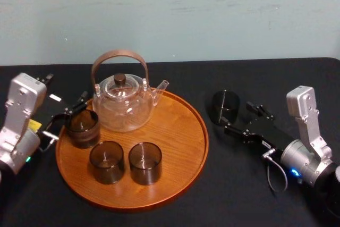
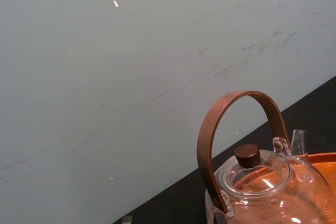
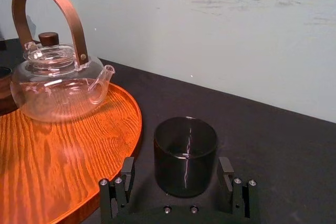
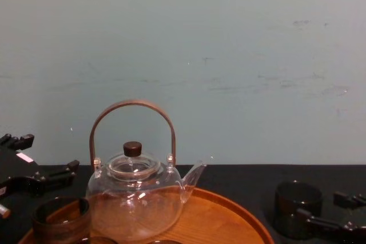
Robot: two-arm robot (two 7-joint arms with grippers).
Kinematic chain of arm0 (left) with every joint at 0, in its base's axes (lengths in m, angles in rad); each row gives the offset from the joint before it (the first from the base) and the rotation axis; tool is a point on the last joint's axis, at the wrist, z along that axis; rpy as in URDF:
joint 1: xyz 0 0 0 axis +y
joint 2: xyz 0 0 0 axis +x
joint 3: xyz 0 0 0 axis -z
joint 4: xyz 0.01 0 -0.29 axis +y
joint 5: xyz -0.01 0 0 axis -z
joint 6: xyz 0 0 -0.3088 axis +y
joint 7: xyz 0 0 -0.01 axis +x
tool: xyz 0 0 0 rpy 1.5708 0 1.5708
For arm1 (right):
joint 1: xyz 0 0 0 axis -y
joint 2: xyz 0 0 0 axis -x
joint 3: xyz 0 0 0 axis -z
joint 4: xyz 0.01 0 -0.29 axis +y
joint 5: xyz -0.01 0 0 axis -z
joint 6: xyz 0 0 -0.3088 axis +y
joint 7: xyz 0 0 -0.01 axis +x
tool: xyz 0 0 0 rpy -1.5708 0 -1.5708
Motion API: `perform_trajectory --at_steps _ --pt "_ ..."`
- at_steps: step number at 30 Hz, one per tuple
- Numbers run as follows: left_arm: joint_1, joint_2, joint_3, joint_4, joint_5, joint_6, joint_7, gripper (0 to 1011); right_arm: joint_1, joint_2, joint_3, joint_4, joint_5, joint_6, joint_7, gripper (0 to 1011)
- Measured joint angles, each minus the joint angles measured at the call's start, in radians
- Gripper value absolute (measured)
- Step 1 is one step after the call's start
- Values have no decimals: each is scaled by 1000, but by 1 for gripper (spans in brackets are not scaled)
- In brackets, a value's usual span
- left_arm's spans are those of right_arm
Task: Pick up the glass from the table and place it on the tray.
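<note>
Head view: the dark cylindrical glass stands on the black table, just off the right rim of the round orange-brown wooden tray. The left gripper sits at the tray's left rim, jaws apart. Right wrist view: the right gripper has its jaws apart, flanking the glass without touching it.

No readable text, brand, number or sign anywhere. Small white tag and yellow sticker on left arm: any print too small to read.
</note>
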Motion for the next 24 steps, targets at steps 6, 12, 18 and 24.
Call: perform_trajectory --at_steps 6,12,18,24 --pt "0 0 0 0 0 0 0 1001 36 -10 -10 47 -7 -13 11 1002" --pt "0 0 0 0 0 0 0 1002 69 -19 -19 89 -18 -27 17 1002" --pt "0 0 0 0 0 0 0 1002 105 -30 -26 136 -28 -40 24 1002" --pt "0 0 0 0 0 0 0 1002 136 -41 -30 185 -32 -53 34 1002"
